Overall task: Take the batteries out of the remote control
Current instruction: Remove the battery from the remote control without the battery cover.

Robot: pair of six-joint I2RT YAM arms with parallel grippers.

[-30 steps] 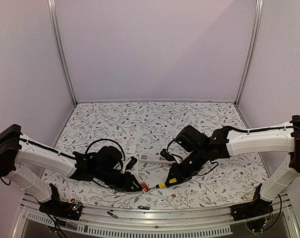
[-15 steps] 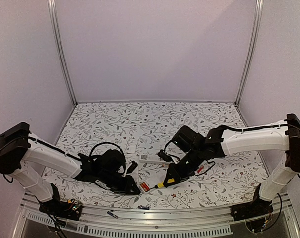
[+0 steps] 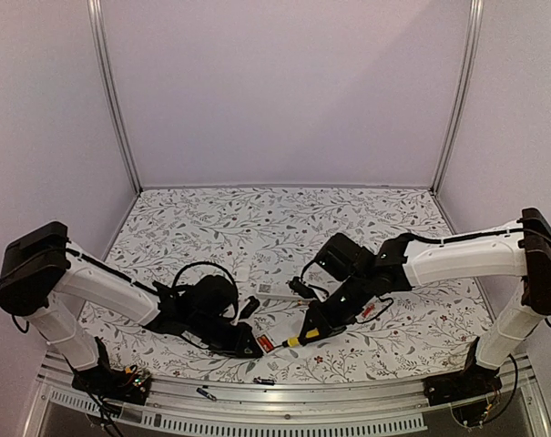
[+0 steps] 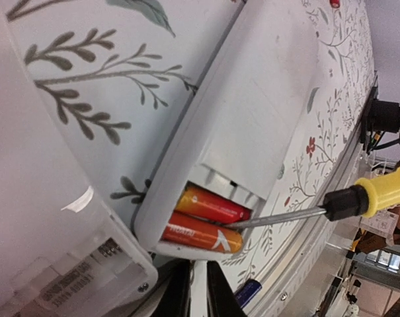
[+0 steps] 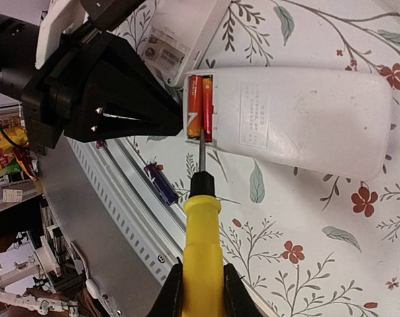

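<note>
The white remote control (image 5: 299, 119) lies back up on the floral table, its battery bay open at one end. Two red-orange batteries (image 4: 203, 221) (image 5: 198, 105) lie side by side in the bay; from above they show as a red spot (image 3: 266, 343). My right gripper (image 5: 201, 290) is shut on the yellow handle of a screwdriver (image 5: 201, 231). Its metal tip (image 4: 236, 224) rests against the batteries' ends. My left gripper (image 4: 198, 294) sits at the bay end of the remote, fingers (image 5: 120, 99) nearly shut and empty against it.
A second white device (image 4: 47, 218) with a barcode label lies right beside the remote. A dark purple battery (image 5: 159, 183) rests by the metal rail at the table's front edge (image 3: 264, 381). Another white remote (image 3: 277, 292) lies mid-table between the arms.
The left gripper's fingers have closed in at the remote's end. The right arm has hardly moved, keeping the screwdriver at the battery bay.
</note>
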